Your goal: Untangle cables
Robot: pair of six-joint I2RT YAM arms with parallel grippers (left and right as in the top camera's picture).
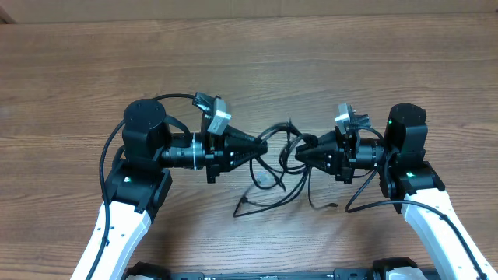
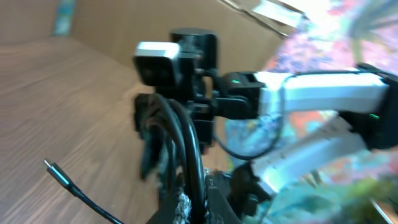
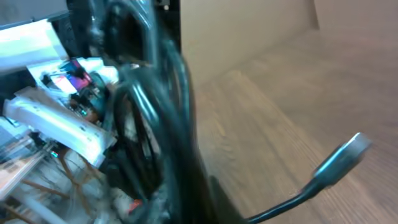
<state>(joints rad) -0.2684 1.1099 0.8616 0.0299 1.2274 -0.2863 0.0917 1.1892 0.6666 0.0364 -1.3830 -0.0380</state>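
Thin black cables [image 1: 264,180] are tangled mid brown wooden table [image 1: 311,62], between the left gripper [image 1: 263,146] and right gripper [image 1: 300,152], both clamped tight on strands. Left wrist cam shows blurry loops at the fingers with a loose plug end [image 2: 55,168] off left. Right wrist cam shows the same, plus a silver-tipped plug [image 3: 351,149] off right.

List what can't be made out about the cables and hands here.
- Overhead: how the cables cross; strands too thin, partly under left hand and right hand.
- Left wrist: grip cut off by bottom edge, blurred.
- Right wrist: cables smeared by blur, hiding the grip.
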